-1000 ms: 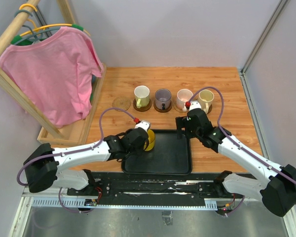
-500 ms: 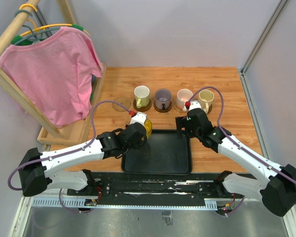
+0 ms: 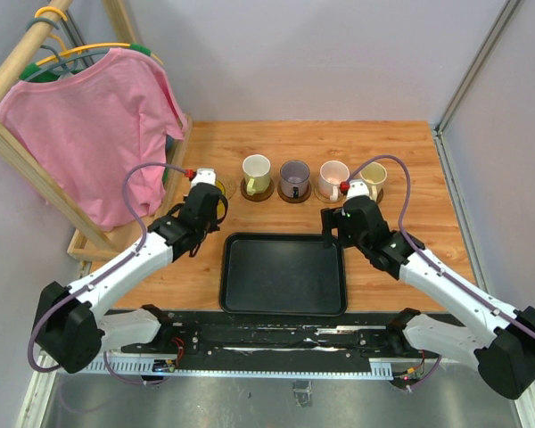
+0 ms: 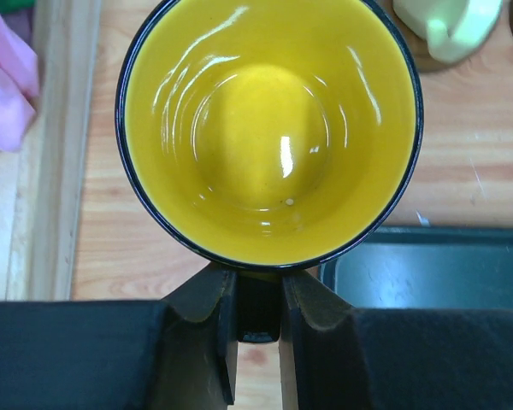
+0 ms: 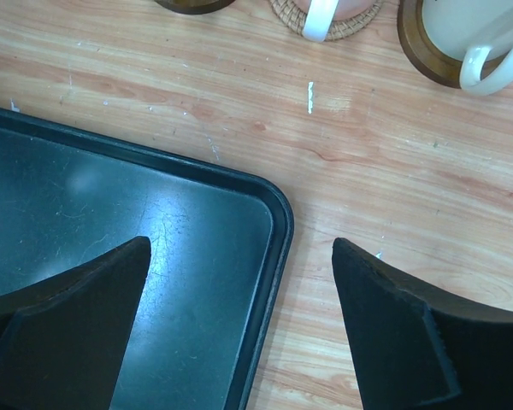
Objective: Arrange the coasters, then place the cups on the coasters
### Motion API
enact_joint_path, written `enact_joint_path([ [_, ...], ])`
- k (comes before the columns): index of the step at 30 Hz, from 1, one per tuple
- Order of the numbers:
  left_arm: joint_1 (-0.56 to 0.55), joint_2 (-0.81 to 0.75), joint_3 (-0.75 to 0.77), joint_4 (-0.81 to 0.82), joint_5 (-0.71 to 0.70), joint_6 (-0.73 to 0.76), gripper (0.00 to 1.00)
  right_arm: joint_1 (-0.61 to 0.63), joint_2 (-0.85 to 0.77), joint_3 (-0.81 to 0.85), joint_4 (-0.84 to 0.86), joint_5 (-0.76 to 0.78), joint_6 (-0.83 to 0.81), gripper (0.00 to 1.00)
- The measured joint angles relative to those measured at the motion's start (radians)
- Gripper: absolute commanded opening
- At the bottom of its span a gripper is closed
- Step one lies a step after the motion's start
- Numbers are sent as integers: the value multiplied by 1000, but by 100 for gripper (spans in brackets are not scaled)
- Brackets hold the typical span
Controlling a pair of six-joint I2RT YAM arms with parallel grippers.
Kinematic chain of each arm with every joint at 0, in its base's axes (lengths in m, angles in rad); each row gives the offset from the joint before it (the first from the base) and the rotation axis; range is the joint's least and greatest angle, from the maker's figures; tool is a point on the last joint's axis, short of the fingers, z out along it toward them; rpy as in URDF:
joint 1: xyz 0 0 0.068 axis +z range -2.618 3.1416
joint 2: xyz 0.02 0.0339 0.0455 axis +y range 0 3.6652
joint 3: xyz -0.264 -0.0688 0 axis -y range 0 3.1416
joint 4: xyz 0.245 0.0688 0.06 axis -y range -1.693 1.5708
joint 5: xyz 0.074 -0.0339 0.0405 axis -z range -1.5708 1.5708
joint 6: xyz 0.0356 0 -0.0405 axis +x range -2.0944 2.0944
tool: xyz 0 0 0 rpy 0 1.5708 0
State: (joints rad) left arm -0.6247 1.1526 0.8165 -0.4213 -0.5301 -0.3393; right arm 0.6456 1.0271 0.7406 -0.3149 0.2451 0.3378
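Observation:
My left gripper [image 4: 258, 295] is shut on the handle of the bright yellow cup [image 4: 269, 128]. In the top view that gripper [image 3: 207, 185] holds the cup at the left end of the row, where it hides the coaster beneath. Four more cups stand on coasters: pale yellow-cream [image 3: 256, 169], greyish purple [image 3: 294, 176], pale pink [image 3: 333, 176] and cream-white. The cream-white cup [image 5: 479, 34] sits on a dark brown coaster [image 5: 415, 53]. The pink cup's handle [image 5: 321, 19] lies over a cork coaster [image 5: 284, 19]. My right gripper [image 5: 241, 249] is open over the tray's far right corner, holding nothing.
The black tray [image 3: 283, 273] lies bare between the arms. A wooden rack [image 3: 116, 239] with a pink shirt [image 3: 98, 134] stands at the left, and its base [image 4: 60, 145] is close to the yellow cup. Grey walls enclose the table.
The left arm has carried the yellow cup from the tray's far left corner away and leftward to the left end of the cup row. The right arm has barely moved.

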Motion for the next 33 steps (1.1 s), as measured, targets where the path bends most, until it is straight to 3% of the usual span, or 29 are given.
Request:
enact_joint_path([
  [6,153,68,0,135,84,70,0,0,-28,-16,3,31,-3,88],
  [13,270,270,27,264,202,116,1,-1,-109,-30,4,96,-25,88],
  [21,295,436,139,351,270,150,0,-1,-122,-30,4,136,-29,88],
  [33,327,526,197,415,306,159,1,-1,-105,-30,4,148,-29,88],
])
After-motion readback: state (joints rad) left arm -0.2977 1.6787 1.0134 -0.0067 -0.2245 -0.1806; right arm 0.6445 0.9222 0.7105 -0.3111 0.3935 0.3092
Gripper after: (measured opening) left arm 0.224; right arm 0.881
